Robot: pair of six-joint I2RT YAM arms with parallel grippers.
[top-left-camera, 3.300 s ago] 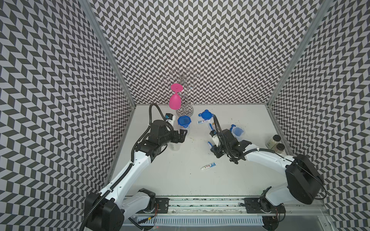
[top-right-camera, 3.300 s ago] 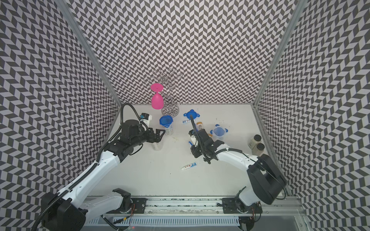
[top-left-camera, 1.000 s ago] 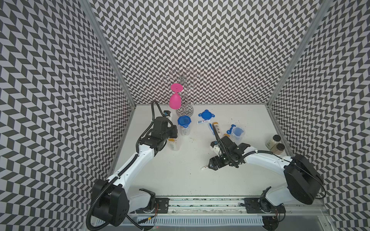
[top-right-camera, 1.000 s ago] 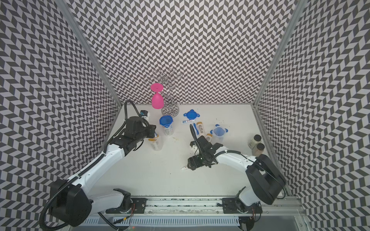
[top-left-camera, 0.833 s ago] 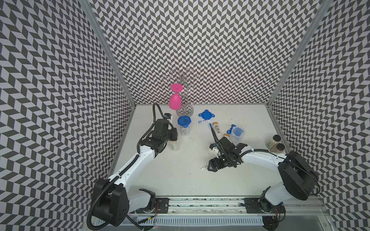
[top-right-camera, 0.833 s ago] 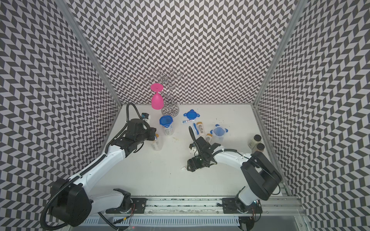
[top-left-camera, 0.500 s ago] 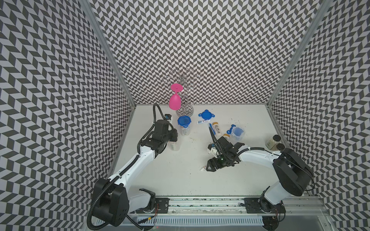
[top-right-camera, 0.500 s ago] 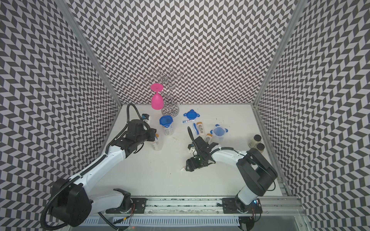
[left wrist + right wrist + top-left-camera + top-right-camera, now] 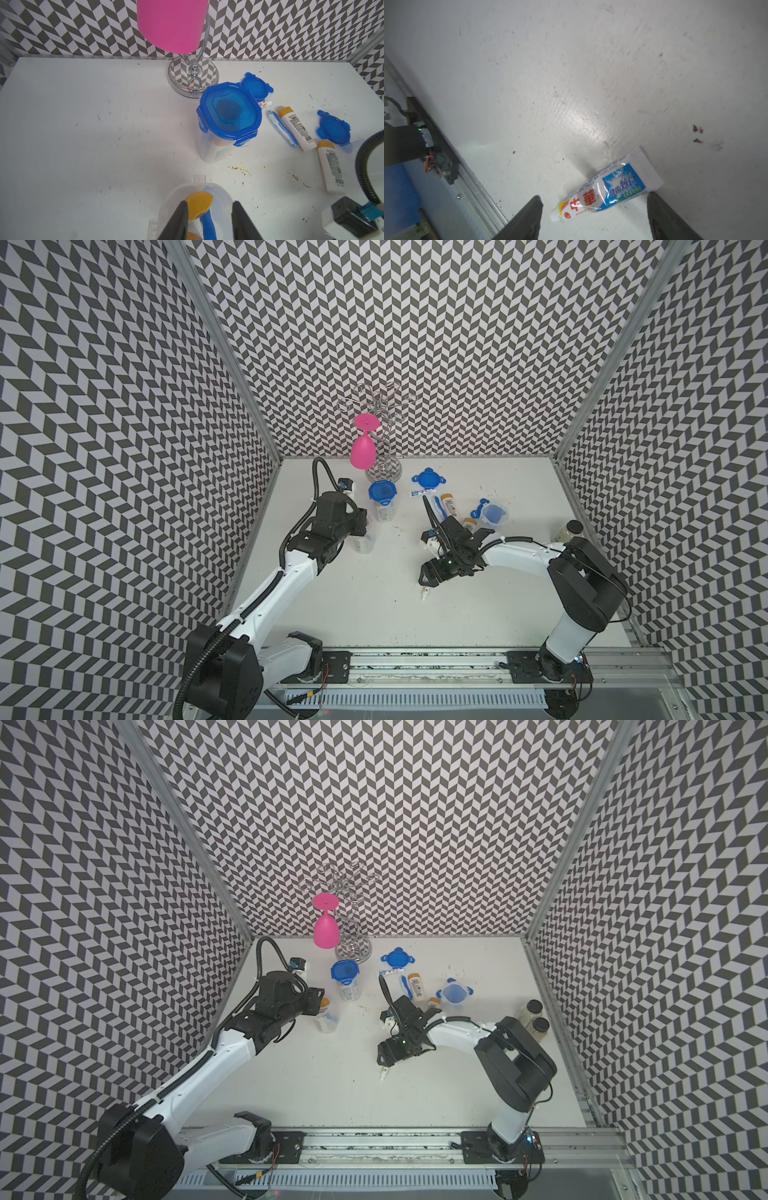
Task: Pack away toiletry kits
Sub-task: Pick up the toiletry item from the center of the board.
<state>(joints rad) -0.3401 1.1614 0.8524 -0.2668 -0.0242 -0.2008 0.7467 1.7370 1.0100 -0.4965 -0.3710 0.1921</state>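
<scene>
White tabletop (image 9: 571,83), toothpaste tube (image 9: 604,190) between spread right claw (image 9: 595,196)

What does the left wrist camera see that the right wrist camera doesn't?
Only the left wrist view shows the pink goblet, the blue-lidded jar, and the open jar holding a yellow-capped bottle and a blue toothbrush. Only the right wrist view shows the toothpaste tube lying between the right gripper's open jaws. Both show the white table.
</scene>
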